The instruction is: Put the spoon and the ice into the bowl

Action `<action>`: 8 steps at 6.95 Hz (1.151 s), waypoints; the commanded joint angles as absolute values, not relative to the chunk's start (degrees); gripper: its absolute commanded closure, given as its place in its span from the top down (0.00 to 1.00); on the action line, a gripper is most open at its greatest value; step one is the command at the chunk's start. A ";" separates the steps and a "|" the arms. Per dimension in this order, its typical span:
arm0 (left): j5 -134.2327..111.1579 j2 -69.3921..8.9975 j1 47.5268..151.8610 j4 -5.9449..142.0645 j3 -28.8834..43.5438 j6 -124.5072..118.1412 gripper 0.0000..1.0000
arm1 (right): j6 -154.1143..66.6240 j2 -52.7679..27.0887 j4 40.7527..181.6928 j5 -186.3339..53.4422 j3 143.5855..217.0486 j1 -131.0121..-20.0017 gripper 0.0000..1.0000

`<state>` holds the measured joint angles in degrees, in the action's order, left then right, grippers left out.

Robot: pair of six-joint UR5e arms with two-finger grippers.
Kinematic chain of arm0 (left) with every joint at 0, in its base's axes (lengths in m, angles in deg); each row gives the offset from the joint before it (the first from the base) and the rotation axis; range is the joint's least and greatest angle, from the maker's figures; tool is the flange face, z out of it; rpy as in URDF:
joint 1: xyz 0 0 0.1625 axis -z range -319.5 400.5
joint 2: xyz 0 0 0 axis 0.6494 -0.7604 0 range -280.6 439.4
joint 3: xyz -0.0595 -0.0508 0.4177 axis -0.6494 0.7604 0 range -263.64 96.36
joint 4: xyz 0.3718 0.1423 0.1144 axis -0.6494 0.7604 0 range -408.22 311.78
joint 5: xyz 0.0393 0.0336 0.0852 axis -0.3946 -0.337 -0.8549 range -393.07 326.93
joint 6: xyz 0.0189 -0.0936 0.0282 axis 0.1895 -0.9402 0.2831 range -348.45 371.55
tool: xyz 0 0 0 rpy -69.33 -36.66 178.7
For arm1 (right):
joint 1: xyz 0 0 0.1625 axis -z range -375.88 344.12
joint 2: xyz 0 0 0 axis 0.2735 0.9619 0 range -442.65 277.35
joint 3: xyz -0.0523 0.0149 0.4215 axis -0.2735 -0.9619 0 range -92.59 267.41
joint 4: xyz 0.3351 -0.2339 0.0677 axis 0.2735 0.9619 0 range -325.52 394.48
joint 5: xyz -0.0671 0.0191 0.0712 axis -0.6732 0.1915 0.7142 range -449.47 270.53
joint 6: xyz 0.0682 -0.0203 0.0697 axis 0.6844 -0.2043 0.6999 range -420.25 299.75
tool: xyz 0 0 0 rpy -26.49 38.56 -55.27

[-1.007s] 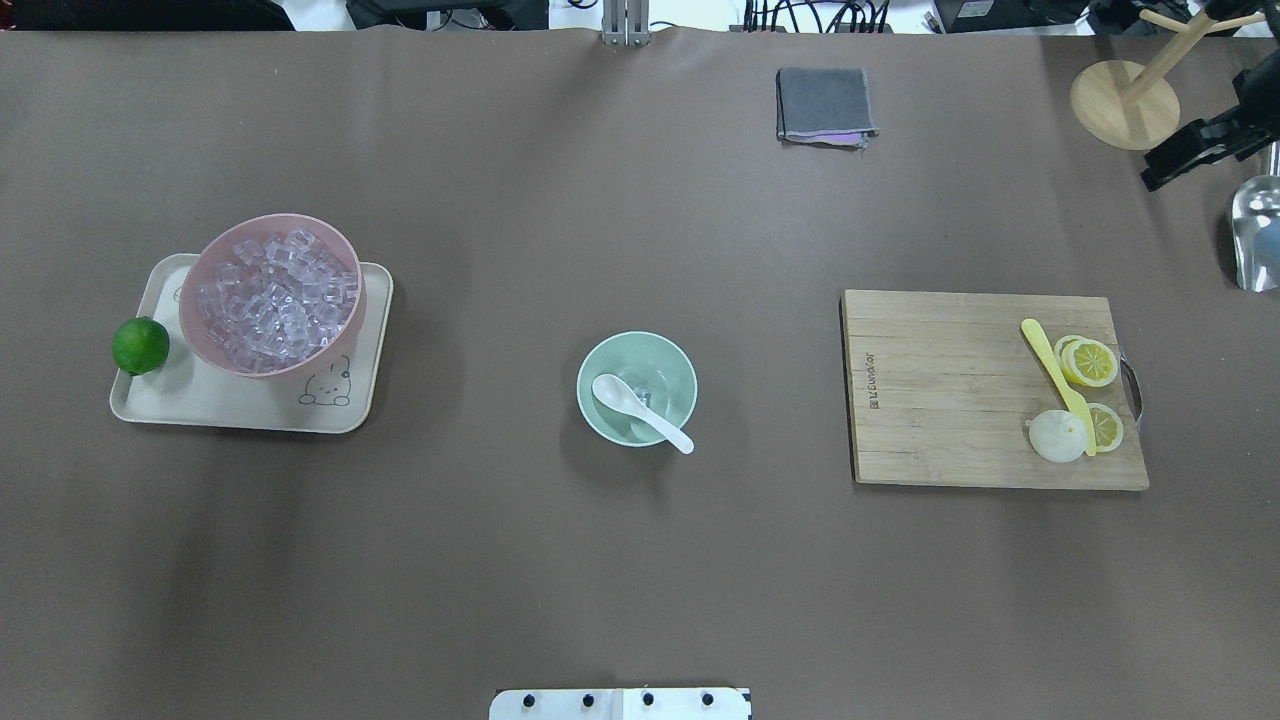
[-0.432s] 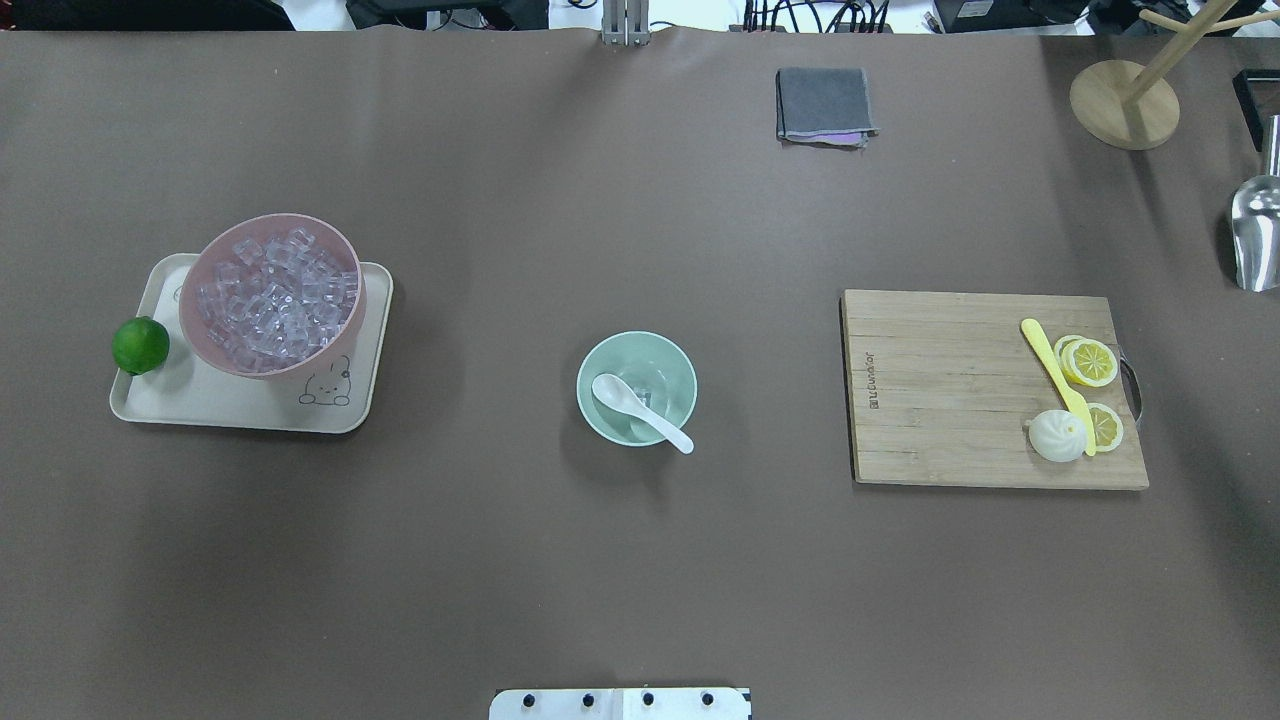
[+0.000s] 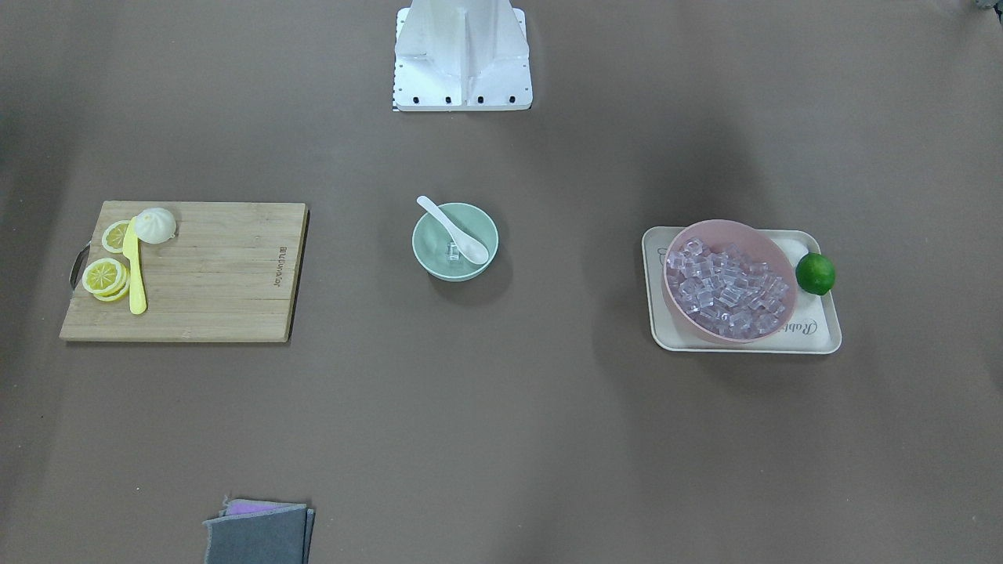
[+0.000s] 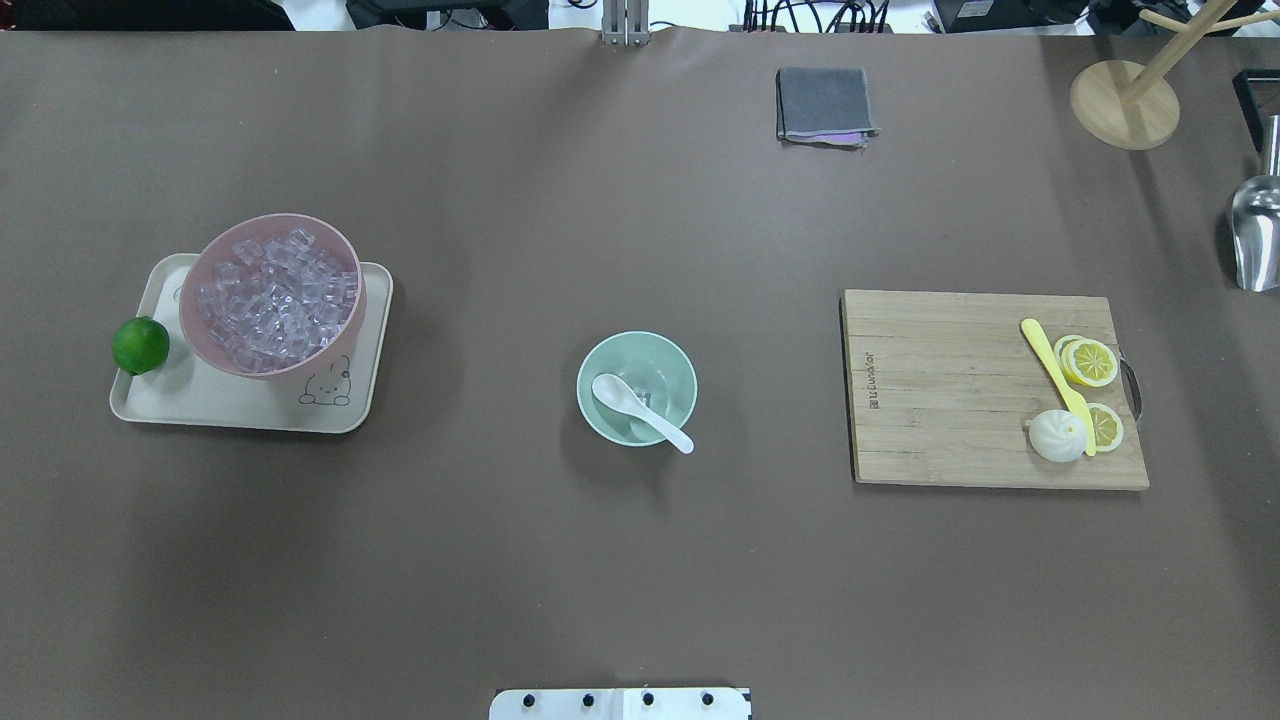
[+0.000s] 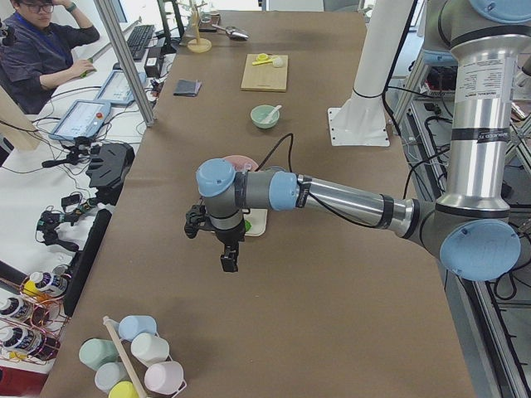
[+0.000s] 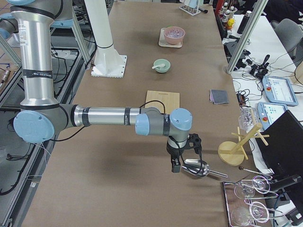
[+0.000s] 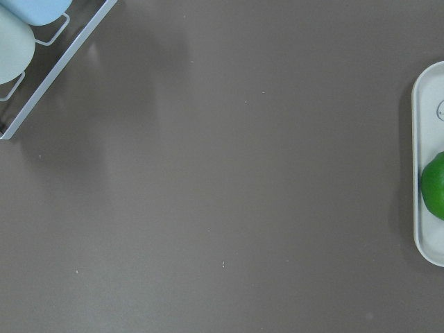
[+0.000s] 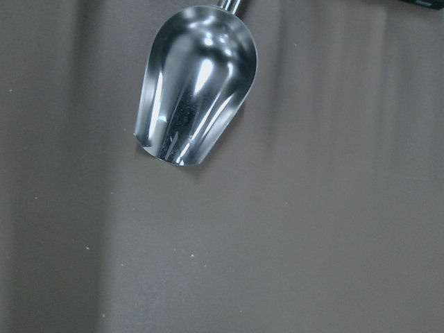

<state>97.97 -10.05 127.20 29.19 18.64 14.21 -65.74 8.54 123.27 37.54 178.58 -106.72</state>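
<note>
The spoon (image 4: pixel 640 412) is lying in the bowl (image 4: pixel 684 380) beside the ice (image 3: pixel 453 250), mid-table (image 4: pixel 640 580). The pink bowl (image 4: pixel 290 367) and cutting board (image 4: pixel 950 390) are sitting well apart from it. Left hand (image 5: pixel 226 255) and right hand (image 6: pixel 176 165): spread cannot be told.

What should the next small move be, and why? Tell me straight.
Probably none; hold the arms off. The spoon lies in the bowl, handle over the rim, an ice cube sits in it beside the scoop, and the left gripper and right gripper hang at the table's far ends.
</note>
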 commanded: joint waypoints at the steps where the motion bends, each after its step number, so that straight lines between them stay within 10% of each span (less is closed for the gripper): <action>1: 98.15 -9.38 129.17 30.70 17.26 14.10 0.99 | -65.96 12.09 120.87 41.67 179.60 -110.18 1.00; 8: 97.54 -9.11 130.94 35.10 15.95 14.54 0.99 | -65.52 12.71 124.83 44.39 187.78 -104.65 1.00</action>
